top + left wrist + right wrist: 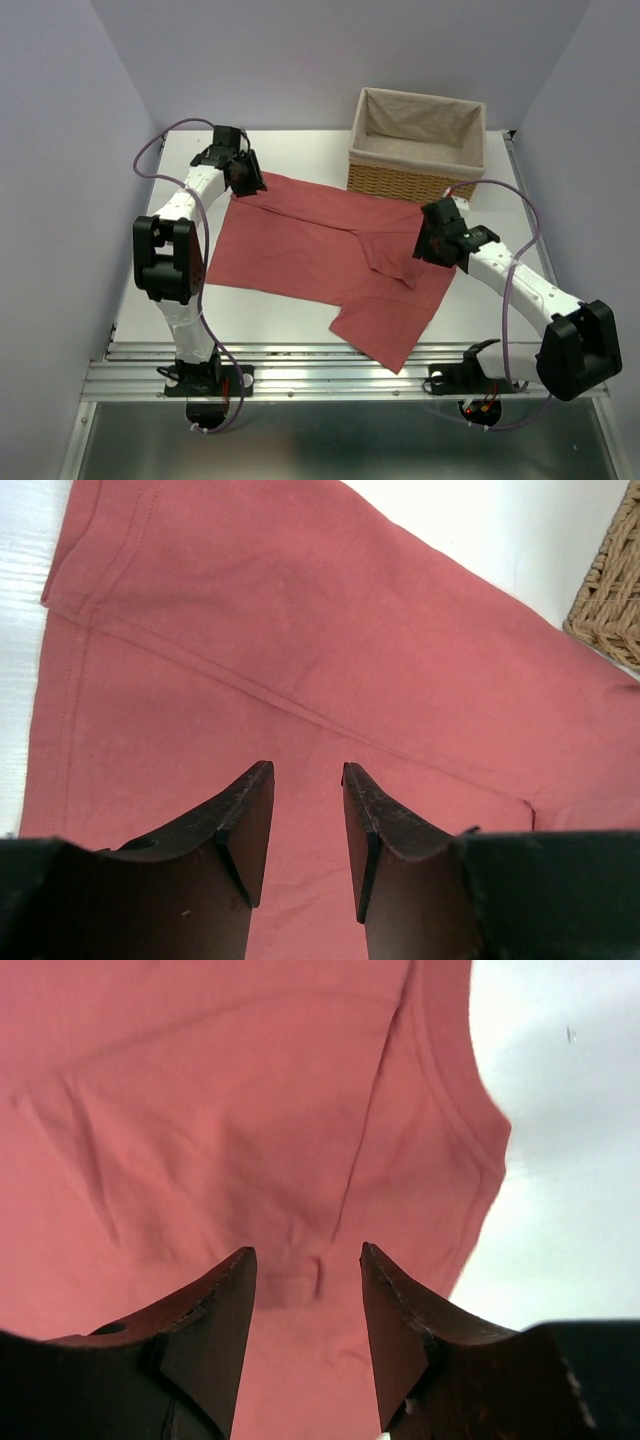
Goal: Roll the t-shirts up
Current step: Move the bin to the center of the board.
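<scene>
Salmon-red t-shirt (300, 255), top view: spread on the white tabletop (300, 150), one flap folded over its middle, far edge just in front of the wicker basket (400, 182).
Left end effector (245, 182), top view: at the shirt's far-left corner.
Right end effector (432, 242), top view: over the shirt's right side.
Left wrist view: fingers spread, nothing between them; flat cloth beneath, basket corner at right.
Right wrist view: fingers spread, empty; wrinkled cloth beneath, hemmed edge at right.
</scene>
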Available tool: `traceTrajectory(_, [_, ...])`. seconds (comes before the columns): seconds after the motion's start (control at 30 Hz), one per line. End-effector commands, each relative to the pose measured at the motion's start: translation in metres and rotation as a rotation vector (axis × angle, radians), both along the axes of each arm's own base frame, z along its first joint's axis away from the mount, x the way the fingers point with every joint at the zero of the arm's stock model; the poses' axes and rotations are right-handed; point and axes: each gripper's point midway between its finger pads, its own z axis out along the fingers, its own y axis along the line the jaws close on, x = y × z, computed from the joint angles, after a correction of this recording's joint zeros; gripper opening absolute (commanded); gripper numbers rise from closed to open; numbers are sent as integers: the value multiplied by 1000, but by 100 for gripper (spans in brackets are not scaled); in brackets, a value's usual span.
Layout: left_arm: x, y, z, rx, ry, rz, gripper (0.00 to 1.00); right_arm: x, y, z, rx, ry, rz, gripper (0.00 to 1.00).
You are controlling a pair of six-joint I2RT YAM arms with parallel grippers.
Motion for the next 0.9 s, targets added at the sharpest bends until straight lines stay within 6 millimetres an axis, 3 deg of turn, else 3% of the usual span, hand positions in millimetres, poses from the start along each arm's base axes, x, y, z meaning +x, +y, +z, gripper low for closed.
traceTrajectory(0.0, [9, -12, 27, 5, -74, -30, 45, 35, 8, -1, 213, -61, -13, 51])
traceTrajectory(0.13, [13, -10, 11, 23, -46, -21, 45, 58, 9, -15, 287, -69, -36, 48])
traceTrajectory(0.4, [14, -12, -39, 18, 45, -9, 44, 89, -15, -48, 304, -60, -129, 34])
traceTrajectory(0.87, [26, -9, -78, 60, 130, -10, 44, 85, -44, -109, 215, 39, -229, 27])
